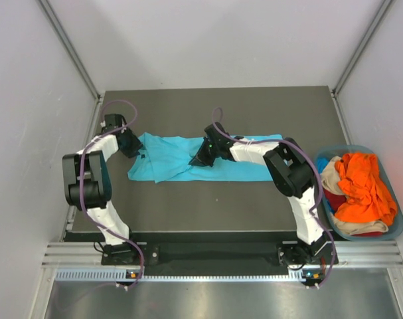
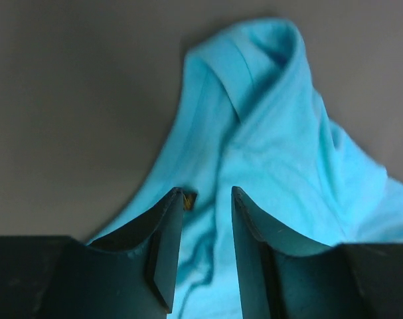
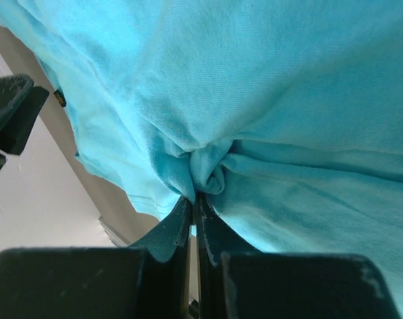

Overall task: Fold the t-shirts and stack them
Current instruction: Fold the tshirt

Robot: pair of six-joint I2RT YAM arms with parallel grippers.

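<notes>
A bright turquoise t-shirt (image 1: 178,158) lies stretched out left to right on the dark table (image 1: 214,206), rumpled at its left end. My left gripper (image 1: 135,151) hovers at that left end. In the left wrist view it (image 2: 206,193) stands open, its fingers apart over creased turquoise t-shirt cloth (image 2: 267,133) near a small tag (image 2: 188,199). My right gripper (image 1: 198,159) sits on the shirt's middle. Seen from the right wrist, it (image 3: 194,198) is shut on a bunched pinch of the turquoise cloth (image 3: 211,169).
A blue-grey plastic basket (image 1: 352,148) stands off the table's right edge. It holds an orange shirt (image 1: 364,186) on top, with beige (image 1: 330,177) and red (image 1: 335,201) cloth under it. Grey walls and metal rails enclose the table.
</notes>
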